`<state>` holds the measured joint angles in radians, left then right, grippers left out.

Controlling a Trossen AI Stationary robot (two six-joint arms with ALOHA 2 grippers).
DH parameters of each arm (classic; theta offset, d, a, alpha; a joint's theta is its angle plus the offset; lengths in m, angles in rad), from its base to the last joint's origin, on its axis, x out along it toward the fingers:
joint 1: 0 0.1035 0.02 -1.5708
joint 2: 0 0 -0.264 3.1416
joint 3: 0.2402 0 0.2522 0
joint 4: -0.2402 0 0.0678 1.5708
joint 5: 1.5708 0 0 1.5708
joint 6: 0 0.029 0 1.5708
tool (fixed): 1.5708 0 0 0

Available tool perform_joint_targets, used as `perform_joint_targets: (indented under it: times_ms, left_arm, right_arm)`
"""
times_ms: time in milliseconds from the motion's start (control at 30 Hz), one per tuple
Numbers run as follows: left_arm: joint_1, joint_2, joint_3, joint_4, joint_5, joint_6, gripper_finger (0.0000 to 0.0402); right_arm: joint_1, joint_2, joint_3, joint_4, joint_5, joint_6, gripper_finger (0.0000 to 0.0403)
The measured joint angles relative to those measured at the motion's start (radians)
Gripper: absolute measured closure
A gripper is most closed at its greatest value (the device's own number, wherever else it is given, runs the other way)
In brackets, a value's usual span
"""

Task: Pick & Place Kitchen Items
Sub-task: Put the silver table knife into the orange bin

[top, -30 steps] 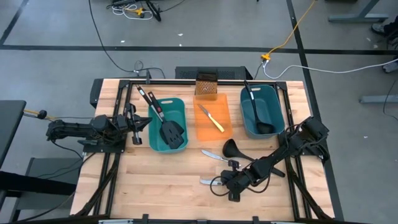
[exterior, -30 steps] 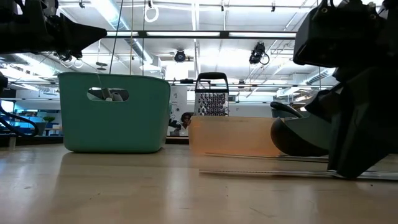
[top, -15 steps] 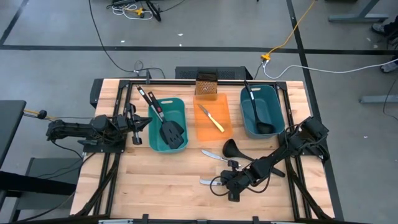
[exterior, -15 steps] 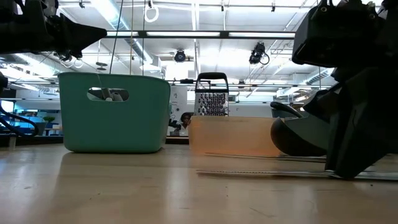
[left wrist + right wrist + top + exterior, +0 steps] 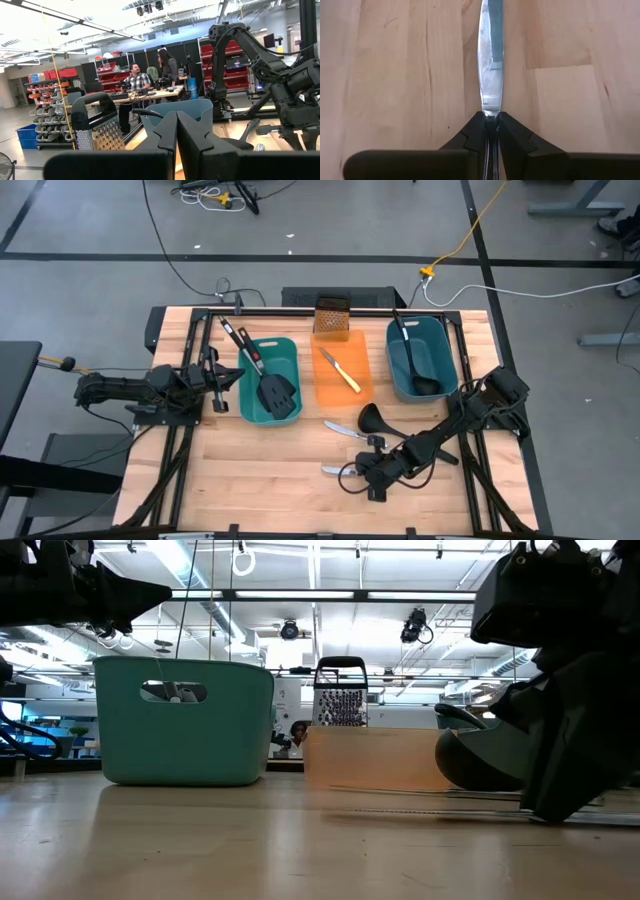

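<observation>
Both arms matte black, chunky jointed links, black cable loops along right arm. Left tool (image 5: 176,131), right tool (image 5: 490,121): black angular stepped fingers.

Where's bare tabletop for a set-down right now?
Free: wooden tabletop in front of the left teal tub, toward the near edge. Crowded: around the right gripper, silver table knives and black ladle.

tubs (image 5: 270,378) teal | tray (image 5: 343,370) orange | knife (image 5: 489,65) silver | fingers (image 5: 470,135) black
</observation>
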<state>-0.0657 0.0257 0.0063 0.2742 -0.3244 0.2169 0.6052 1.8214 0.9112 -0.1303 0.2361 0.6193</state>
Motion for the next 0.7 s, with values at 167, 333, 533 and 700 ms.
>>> perform_joint_targets:
  times_ms: [167, 333, 533, 700]
  left_arm:
    - [0.0, 0.0, 0.0, 0.0, 0.0, 0.0, 0.0387]
    - [0.0, 0.0, 0.0, 0.0, 0.0, 0.0, 0.0387]
    - [0.0, 0.0, 0.0, 0.0, 0.0, 0.0, 0.0387]
    - [0.0, 0.0, 0.0, 0.0, 0.0, 0.0, 0.0387]
  right_arm:
    - [-0.009, -0.002, 0.0, -0.001, -0.002, -0.001, 0.0357]
    - [-0.015, -0.029, 0.0, -0.001, -0.004, -0.015, 0.0357]
    - [-0.015, -0.104, 0.002, -0.012, 0.035, -0.051, 0.0357]
    - [-0.02, -0.185, 0.002, -0.016, 0.04, -0.097, 0.0357]
